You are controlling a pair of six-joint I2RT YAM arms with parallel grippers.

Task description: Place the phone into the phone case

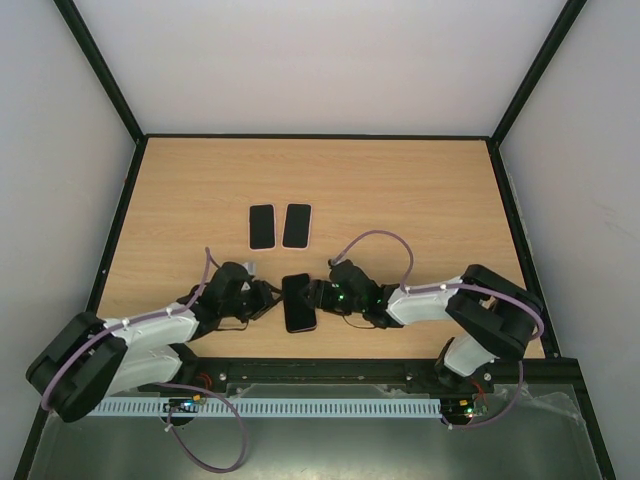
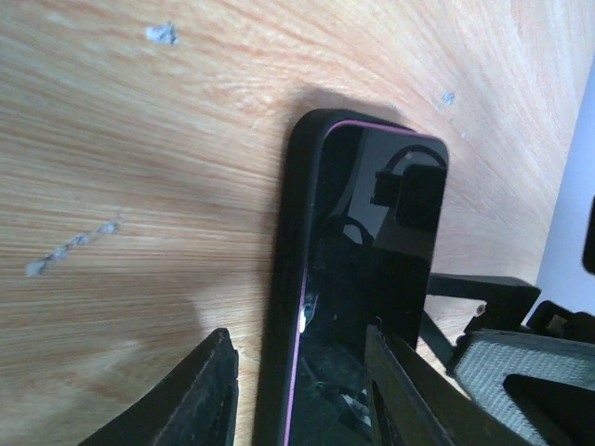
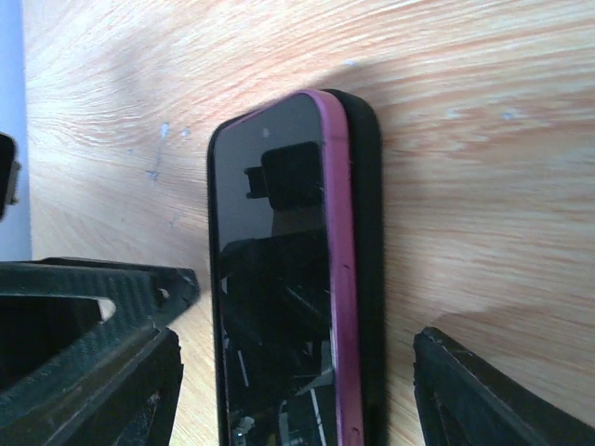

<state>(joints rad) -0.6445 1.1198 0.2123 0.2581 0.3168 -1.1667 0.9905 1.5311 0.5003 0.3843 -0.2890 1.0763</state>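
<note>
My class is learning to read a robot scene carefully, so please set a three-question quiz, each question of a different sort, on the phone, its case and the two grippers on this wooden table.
1. Multiple choice: beyond the glossy black phone with a pink edge, how many other dark flat rectangular slabs lie on the light wooden table? A one; B two; C four.
2. True or false: that phone lies between the left gripper and the right gripper.
3. Short answer: in the right wrist view, what colour is the matte case beside the phone's pink edge?
Key: 1 B. 2 true. 3 black.
</note>
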